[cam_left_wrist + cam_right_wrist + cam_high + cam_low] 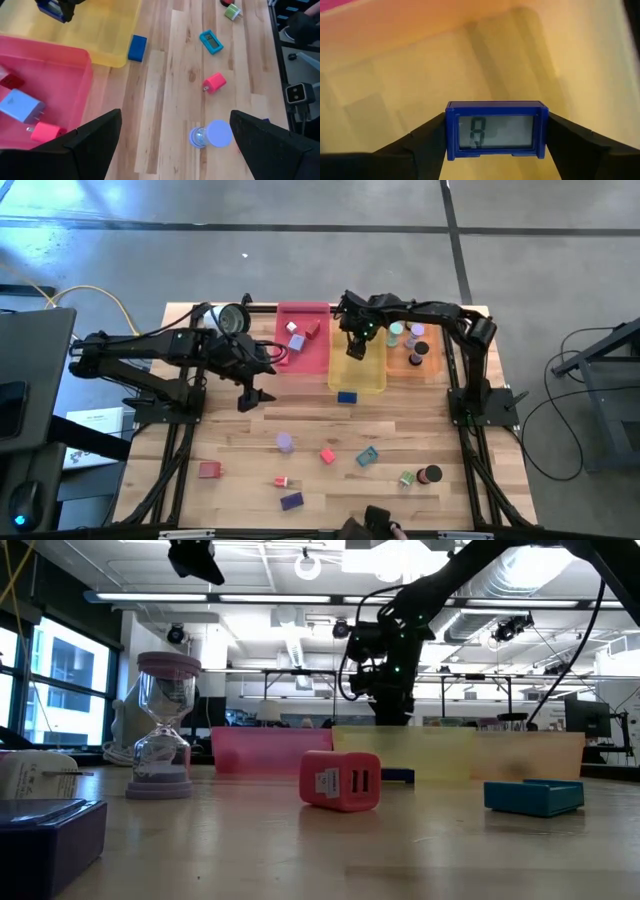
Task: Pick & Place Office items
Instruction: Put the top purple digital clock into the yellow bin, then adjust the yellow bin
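Observation:
My right gripper (355, 345) hangs over the yellow tray (357, 370), shut on a small blue digital clock (496, 131). The left wrist view also shows the clock (52, 9). My left gripper (175, 125) stands open above the bare wood beside the pink tray (303, 345), with nothing between its fingers. The pink tray holds a light blue plug block (20, 107) and red and pink pieces. Loose items sit on the table's near half: a blue block (347, 396), a lavender cylinder (285, 442), a red plug block (327, 455) and a teal clock (367, 457). My right gripper pinches the blue clock by its two short ends (449, 132), one finger on each. The fingers come from above and point down into the yellow tray. The clock hangs level and lifted clear of the tray floor, its display facing the wrist camera.
An orange tray (415, 358) with round pieces stands at the far right. A round silver-and-white object (233, 318) sits at the far left. A red block (208, 470), a purple block (291, 500), a green piece (406, 478) and a black disc (432, 474) lie near the front edge.

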Controlling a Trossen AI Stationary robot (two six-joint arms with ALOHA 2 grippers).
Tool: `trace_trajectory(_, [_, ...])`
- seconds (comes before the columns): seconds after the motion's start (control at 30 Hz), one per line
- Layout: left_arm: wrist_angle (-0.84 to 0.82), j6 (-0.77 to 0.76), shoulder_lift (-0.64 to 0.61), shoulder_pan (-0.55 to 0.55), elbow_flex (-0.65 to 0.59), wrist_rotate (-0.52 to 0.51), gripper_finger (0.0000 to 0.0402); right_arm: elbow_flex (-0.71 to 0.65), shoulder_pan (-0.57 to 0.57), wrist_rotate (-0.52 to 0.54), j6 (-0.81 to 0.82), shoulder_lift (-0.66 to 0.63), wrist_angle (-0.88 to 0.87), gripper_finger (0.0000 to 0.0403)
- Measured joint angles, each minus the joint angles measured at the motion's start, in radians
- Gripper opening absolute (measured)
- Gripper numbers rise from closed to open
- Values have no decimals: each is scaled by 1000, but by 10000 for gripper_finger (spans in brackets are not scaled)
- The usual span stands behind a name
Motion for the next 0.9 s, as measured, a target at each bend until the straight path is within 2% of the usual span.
trace_trajectory(0.17, [0,9,0,24,0,0,363,0,-20,-2,0,0,29,280])
trace_trajectory(0.4, [0,17,0,44,0,11,363,0,-17,-4,-1,0,33,329])
trace_trajectory(0.67, [1,17,0,48,0,11,363,0,-18,111,-2,0,98,340])
trace_trajectory(0.9, [1,16,0,48,0,10,363,0,-37,124,1,0,147,340])
